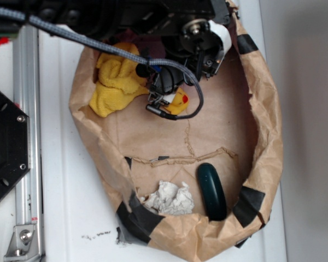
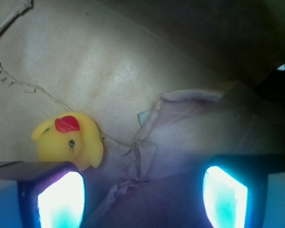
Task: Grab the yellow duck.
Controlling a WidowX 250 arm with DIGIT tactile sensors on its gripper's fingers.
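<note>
The yellow duck (image 1: 180, 102) lies on the brown paper floor, partly under my gripper (image 1: 163, 103) in the exterior view. In the wrist view the yellow duck (image 2: 69, 140) shows its red beak and one eye. It sits just beyond my left fingertip, outside the gap rather than in it. My gripper (image 2: 142, 190) is open wide, with only crumpled brown paper between the two glowing pads (image 2: 61, 199).
A yellow terry cloth (image 1: 115, 82) lies bunched left of the duck. The brown paper bag's raised rim (image 1: 268, 136) rings everything. A crumpled white paper (image 1: 169, 197) and a dark green oval object (image 1: 211, 191) lie at the near end. A metal rail (image 1: 27, 136) runs along the left.
</note>
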